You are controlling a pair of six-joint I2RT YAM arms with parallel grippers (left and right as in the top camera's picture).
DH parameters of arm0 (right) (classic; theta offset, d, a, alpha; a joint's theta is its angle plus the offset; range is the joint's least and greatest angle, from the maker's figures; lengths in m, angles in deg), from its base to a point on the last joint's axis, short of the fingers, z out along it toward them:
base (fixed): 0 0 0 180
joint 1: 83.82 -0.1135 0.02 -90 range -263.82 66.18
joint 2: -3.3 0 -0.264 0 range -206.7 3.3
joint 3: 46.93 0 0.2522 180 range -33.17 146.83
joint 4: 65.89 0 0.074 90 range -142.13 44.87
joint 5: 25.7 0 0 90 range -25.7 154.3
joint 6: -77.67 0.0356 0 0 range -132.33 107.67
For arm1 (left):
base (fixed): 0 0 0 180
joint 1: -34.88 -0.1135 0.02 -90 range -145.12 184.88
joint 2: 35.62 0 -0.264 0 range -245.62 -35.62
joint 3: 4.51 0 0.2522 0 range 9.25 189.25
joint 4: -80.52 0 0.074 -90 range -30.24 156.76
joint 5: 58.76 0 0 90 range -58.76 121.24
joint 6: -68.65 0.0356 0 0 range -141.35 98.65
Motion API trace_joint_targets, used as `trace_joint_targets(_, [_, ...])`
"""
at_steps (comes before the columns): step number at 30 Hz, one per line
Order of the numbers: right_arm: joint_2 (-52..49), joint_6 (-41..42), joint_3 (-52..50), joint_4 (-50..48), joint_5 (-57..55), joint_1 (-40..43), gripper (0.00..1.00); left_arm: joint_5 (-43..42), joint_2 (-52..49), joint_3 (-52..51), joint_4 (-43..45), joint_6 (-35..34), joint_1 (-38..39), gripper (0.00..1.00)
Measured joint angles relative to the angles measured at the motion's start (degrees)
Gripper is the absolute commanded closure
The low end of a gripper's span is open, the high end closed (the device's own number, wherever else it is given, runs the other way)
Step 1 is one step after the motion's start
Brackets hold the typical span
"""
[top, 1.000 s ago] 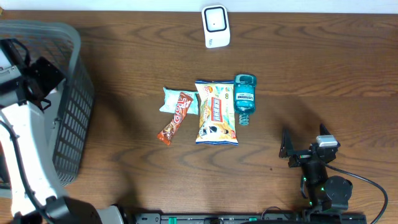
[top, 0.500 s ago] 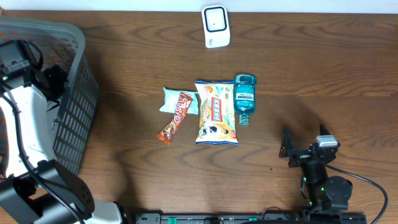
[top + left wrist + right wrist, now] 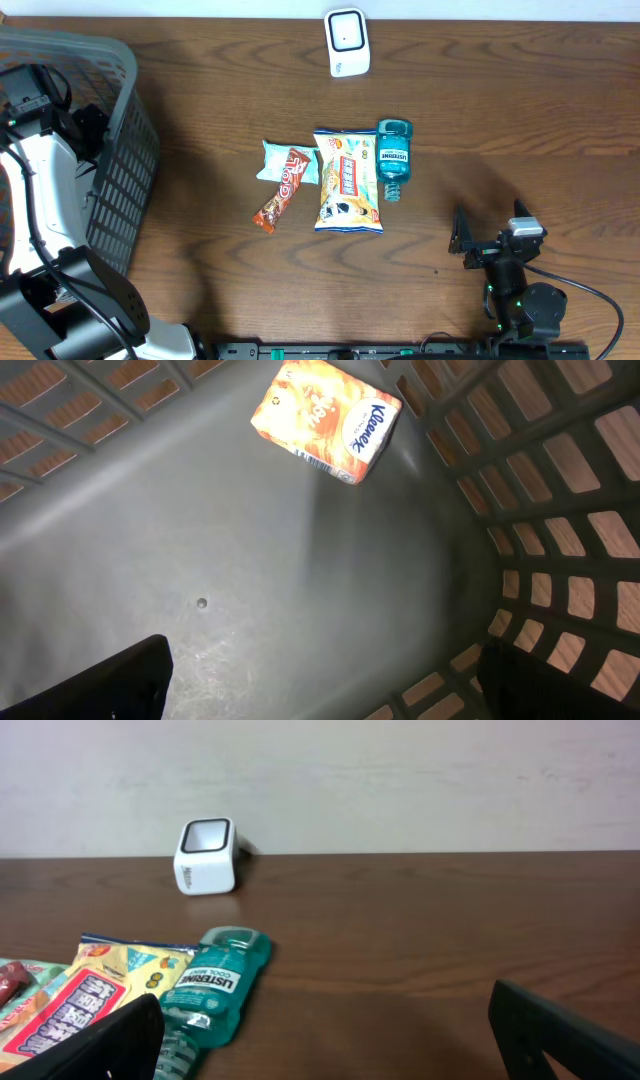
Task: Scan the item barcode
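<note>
An orange Kleenex tissue pack (image 3: 325, 418) lies on the grey basket floor (image 3: 250, 560) in the left wrist view. My left gripper (image 3: 325, 690) hangs open above that floor, nothing between its fingers, with the pack ahead of it. On the table lie a teal packet (image 3: 270, 157), a chocolate bar (image 3: 283, 188), a snack bag (image 3: 346, 180) and a Listerine bottle (image 3: 393, 157). The white scanner (image 3: 347, 42) stands at the back edge. My right gripper (image 3: 490, 232) rests open near the front right, empty, facing the bottle (image 3: 215, 985) and the scanner (image 3: 206, 855).
The grey slatted basket (image 3: 125, 160) fills the far left, and my left arm (image 3: 40, 170) reaches down into it. Its lattice wall (image 3: 540, 510) rises close on the right of the left gripper. Bare wood (image 3: 520, 120) lies right of the bottle.
The left wrist has moved lower into the basket, then held still for the last half second. The right arm and the items on the table have not moved.
</note>
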Motion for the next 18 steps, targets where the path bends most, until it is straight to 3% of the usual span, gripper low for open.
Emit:
trace_joint_targets(5, [0.0, 0.0, 0.0, 0.0, 0.0, 0.0, 0.01, 0.0, 0.0, 0.0, 0.2, -0.5, -0.1, 0.02])
trace_joint_targets(12, [0.0, 0.0, 0.0, 0.0, 0.0, 0.0, 0.01, -0.3, 0.0, 0.0, 2.1, -9.1, -4.6, 0.02])
trace_joint_targets(18, [0.0, 0.0, 0.0, 0.0, 0.0, 0.0, 0.01, -2.4, 0.0, 0.0, 5.6, -12.1, -8.6, 0.02])
